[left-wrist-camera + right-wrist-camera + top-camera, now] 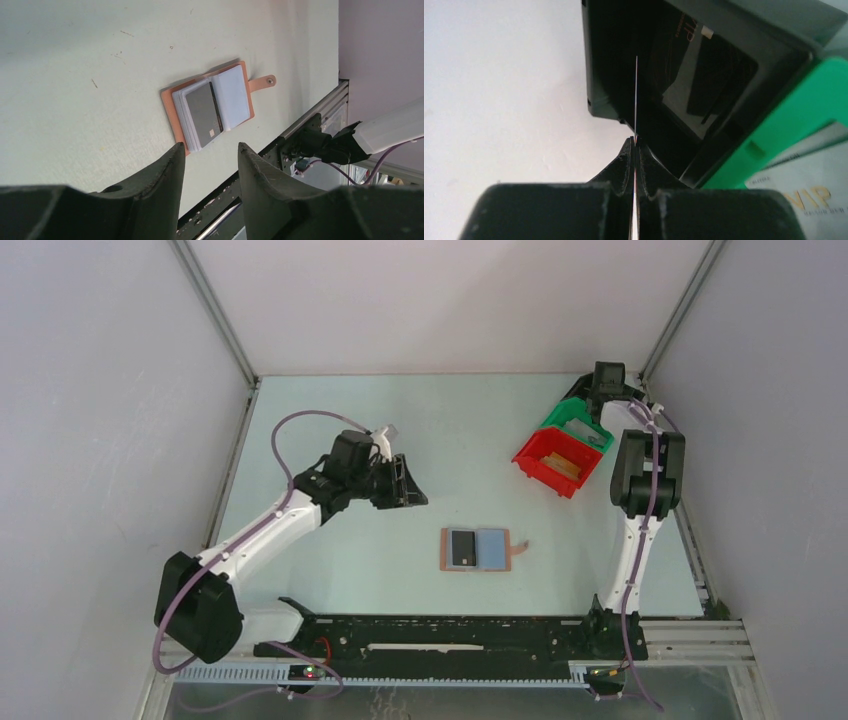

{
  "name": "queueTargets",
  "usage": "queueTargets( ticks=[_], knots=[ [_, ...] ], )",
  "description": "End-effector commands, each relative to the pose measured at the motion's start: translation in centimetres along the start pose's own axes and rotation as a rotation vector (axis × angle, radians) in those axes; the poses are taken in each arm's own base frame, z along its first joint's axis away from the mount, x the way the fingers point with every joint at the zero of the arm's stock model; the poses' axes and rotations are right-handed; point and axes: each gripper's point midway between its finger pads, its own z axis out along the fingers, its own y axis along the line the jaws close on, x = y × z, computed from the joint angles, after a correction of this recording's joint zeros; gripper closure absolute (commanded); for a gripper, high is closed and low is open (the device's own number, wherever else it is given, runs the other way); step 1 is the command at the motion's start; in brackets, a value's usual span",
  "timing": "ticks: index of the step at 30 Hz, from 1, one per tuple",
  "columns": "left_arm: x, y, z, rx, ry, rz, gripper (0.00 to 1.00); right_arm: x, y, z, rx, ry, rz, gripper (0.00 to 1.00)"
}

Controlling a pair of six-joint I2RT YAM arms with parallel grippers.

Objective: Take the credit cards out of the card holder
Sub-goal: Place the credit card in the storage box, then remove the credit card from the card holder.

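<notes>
Brown wallet [477, 549] lies open mid-table, dark card [462, 547] inside. My right gripper [635, 144] is pinching a thin card [636, 95] edge-on over the black bin [596, 75]; next I'd release it. Left gripper [211, 148] partly open, empty, near the wallet.

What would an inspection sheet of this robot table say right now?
Surface: pale table, small scuffs.
Job's things: card holder lying open, dark card showing inside; thin card held edge-on.
Clutter: red bin, green bin, black bin, each with a card inside.
Grippers: left gripper open, empty, short of the holder; right gripper shut on the thin card at the black bin.
Cables: purple cables along both arms.
Surroundings: plain walls, nothing else seen.
</notes>
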Motion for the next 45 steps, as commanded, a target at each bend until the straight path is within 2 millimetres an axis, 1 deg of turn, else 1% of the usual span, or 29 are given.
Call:
queueTargets(
  ticks=[1,5,8,9,12,14,19,23,26,29,32,33,34,35,37,40,42,43,45],
  knots=[
    [-1.8,-1.2,-0.3,0.035,-0.032,0.028,0.52,-0.7,2.9,1.8,-0.092,-0.005,0.036,1.00],
    [-1.8,-1.0,-0.1,0.033,-0.024,0.021,0.52,-1.3,2.2,2.2,-0.065,-0.041,0.028,1.00],
    [-2.0,-1.1,-0.2,0.034,-0.030,0.021,0.52,-1.2,1.9,2.4,-0.051,-0.022,0.037,0.99],
    [-2.1,-1.0,-0.2,0.034,-0.031,0.020,0.52,-1.2,1.8,2.4,-0.044,-0.012,0.045,0.96],
    [-2.1,-1.2,-0.3,0.038,-0.033,0.022,0.52,-0.9,1.9,2.3,-0.039,0.015,0.058,0.79],
    [-2.0,-1.0,-0.4,0.029,-0.032,0.016,0.53,-0.9,2.0,2.1,-0.037,0.027,0.062,0.72],
    [-1.5,-0.7,-0.8,0.023,-0.032,0.009,0.53,-0.8,2.4,1.4,-0.044,0.052,0.075,0.60],
    [-1.5,-0.7,-1.3,0.019,-0.044,0.011,0.54,-0.9,2.4,0.2,-0.037,0.079,0.100,0.50],
    [-1.7,-0.9,-1.9,0.021,-0.064,0.019,0.54,-1.5,2.6,-1.4,-0.020,0.072,0.115,0.43],
    [-1.5,-1.1,-2.4,0.024,-0.071,0.026,0.54,-2.6,2.7,-3.2,0.010,0.047,0.116,0.36],
    [-1.2,-1.2,-2.8,0.033,-0.076,0.028,0.54,-3.4,3.3,-5.1,0.000,0.041,0.110,0.34],
    [-1.2,-1.3,-3.0,0.036,-0.080,0.028,0.54,-3.7,3.9,-5.9,-0.016,0.048,0.108,0.34],
    [-1.1,-1.4,-3.2,0.041,-0.084,0.028,0.54,-3.7,3.9,-6.3,-0.019,0.054,0.097,0.33],
    [-1.0,-1.4,-3.4,0.044,-0.090,0.028,0.54,-3.9,4.6,-7.2,-0.037,0.063,0.088,0.31],
    [-1.1,-1.6,-3.9,0.053,-0.113,0.025,0.53,-4.1,5.1,-8.5,-0.048,0.085,0.055,0.30],
    [-1.7,-2.4,-4.7,0.072,-0.153,0.021,0.52,-3.8,5.7,-10.7,-0.068,0.144,-0.016,0.30],
    [-2.1,-2.7,-5.0,0.073,-0.168,0.018,0.52,-3.1,6.2,-12.5,-0.089,0.205,-0.104,0.29],
    [-2.2,-2.8,-5.1,0.073,-0.172,0.016,0.52,-2.6,6.3,-13.5,-0.114,0.245,-0.195,0.30],
    [-2.1,-2.5,-5.1,0.066,-0.180,0.006,0.51,-0.9,6.5,-15.8,-0.184,0.369,-0.360,0.30]
  ],
)
